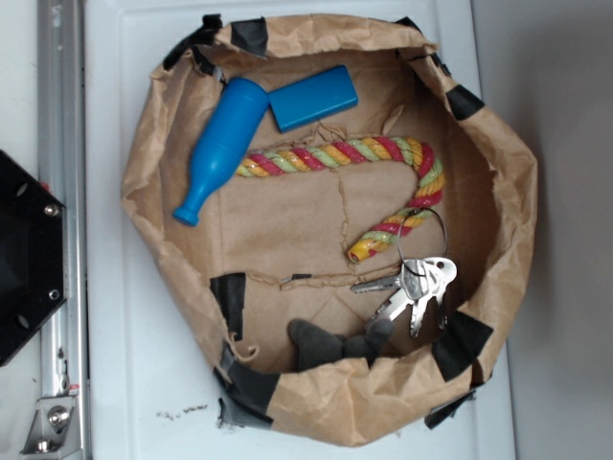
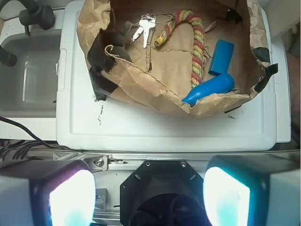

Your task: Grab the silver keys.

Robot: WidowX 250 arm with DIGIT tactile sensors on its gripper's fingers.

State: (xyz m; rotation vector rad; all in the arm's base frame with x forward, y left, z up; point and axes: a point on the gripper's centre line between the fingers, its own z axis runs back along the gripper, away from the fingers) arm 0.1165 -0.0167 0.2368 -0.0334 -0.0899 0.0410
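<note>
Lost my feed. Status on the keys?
End effector open, well short of the bin. Silver keys untouched, ring touching the rope. Grey lump alongside.

Shiny metal silver keys [image 1: 414, 286] lie on creased matt brown paper [image 1: 287, 220] beside a twisted fibrous rope [image 1: 383, 153].

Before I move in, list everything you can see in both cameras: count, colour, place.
silver keys: one bunch, shiny silver, on a thin wire ring, inside the bag beside the rope's end.
rope: one, twisted red, yellow and green, curved across the bag floor.
bottle-shaped toy: one, blue, by the bag wall.
flat block: one, blue, next to the toy's wide end.
lumpy object: one, dark grey, against the bag wall near the keys.
paper bag: one, brown, black tape patches, on the white surface.
gripper: fingers wide apart, outside the bag.
</note>
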